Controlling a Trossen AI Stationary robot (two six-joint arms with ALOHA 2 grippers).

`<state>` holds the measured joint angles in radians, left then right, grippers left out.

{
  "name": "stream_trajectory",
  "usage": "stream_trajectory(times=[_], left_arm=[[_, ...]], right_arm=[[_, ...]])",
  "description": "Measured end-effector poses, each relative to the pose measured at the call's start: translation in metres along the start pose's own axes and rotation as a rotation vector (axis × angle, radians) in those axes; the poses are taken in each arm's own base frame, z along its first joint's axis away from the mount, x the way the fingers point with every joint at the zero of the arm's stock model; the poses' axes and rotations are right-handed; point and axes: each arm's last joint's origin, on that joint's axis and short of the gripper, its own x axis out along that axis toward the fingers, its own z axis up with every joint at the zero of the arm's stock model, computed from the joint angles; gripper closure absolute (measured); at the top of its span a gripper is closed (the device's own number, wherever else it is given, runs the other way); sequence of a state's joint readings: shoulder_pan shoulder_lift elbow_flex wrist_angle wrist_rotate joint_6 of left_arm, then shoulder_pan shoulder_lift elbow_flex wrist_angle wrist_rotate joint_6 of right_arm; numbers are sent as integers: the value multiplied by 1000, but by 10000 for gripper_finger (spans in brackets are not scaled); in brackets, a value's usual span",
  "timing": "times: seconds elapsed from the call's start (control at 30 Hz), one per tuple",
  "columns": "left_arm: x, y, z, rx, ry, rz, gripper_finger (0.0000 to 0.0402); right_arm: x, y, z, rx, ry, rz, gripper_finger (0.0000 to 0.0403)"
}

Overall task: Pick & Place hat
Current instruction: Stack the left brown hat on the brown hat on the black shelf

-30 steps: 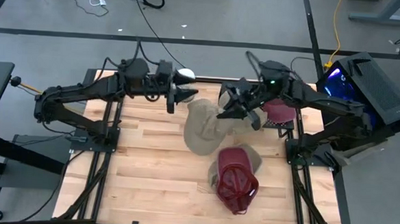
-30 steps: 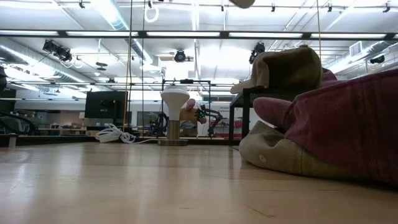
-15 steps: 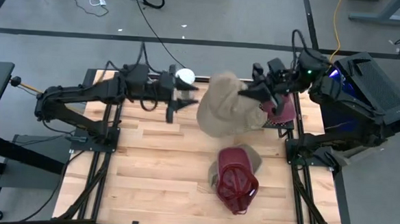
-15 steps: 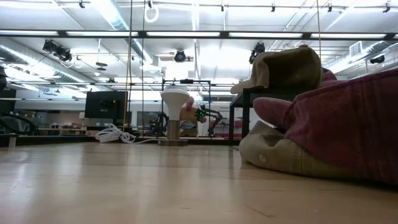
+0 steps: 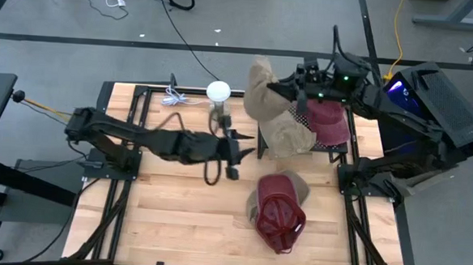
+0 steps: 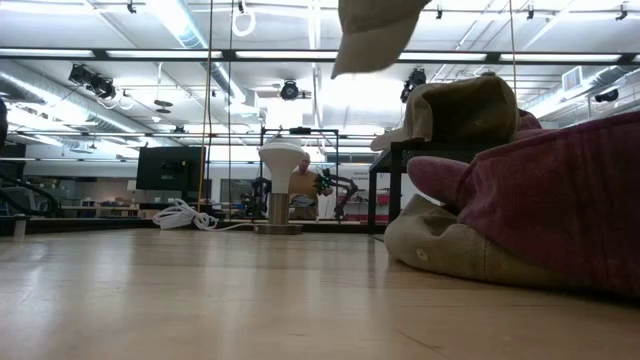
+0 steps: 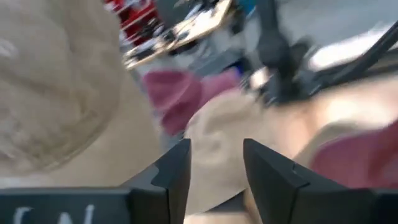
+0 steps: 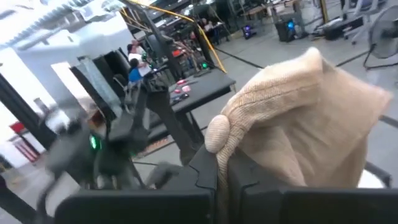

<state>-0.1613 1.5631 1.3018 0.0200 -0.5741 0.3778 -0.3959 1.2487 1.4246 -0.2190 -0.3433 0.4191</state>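
A tan hat [image 5: 263, 89] hangs high over the table's far edge, held by my right gripper [image 5: 287, 90]; its brim [image 6: 375, 35] shows at the top of the low view. My left gripper [image 5: 237, 153] hovers open near the table's middle, in front of a black stand [image 5: 262, 142]. That stand carries a second tan hat [image 5: 291, 137] and a maroon hat [image 5: 332, 121]. Another maroon hat [image 5: 281, 216] lies on top of a tan hat [image 6: 450, 250] on the near right of the table. My right gripper [image 8: 219, 171] is shut on the tan hat's crown, right beside its top button [image 8: 217, 134]. The cloth is pinched between the two fingers, which come in roughly level from the table's right. The hat is lifted clear of the table and hangs from the fingers.
A white lamp-shaped stand [image 5: 218, 91] rises at the far edge, with a coiled white cable [image 5: 173, 99] to its left. Bare wood [image 5: 176, 202] stretches across the table's left and near parts. A black case [image 5: 433, 98] sits beyond the right edge.
My right gripper has carried the tan hat through the air toward the far edge, and it still hangs clear. My left arm has reached from the far edge toward the table's middle, moving right and nearer.
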Motion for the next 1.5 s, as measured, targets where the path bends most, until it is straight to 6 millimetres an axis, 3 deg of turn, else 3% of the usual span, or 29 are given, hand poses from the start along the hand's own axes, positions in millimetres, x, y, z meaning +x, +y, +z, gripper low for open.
stream_trajectory(times=[0.1, 0.2, 0.4, 0.73, 1.1, 1.33, 1.5], left_arm=[[14, -9, -10, 63, 69, 110, 263], [15, -9, -13, 51, 117, 200, 277], [14, -9, -15, 81, 142, 195, 293], [18, 1, -19, 296, 213, 266, 261], [17, 4, -2, 892, 146, 242, 186], [21, 16, 1, 1032, 149, 304, 193], [27, 28, -2, 1122, 196, 328, 209]], right_arm=[[3, 1, -1, 20, 3, 17, 399], [1, 3, 0, 20, -2, 29, 399], [-9, 9, 5, 0, -32, 42, 399], [-31, 17, 14, -21, -47, 117, 399], [-48, 14, 22, -36, -92, 94, 399], [-49, 13, 23, -35, -99, 90, 399], [-50, 17, 27, -17, -105, 186, 399]])
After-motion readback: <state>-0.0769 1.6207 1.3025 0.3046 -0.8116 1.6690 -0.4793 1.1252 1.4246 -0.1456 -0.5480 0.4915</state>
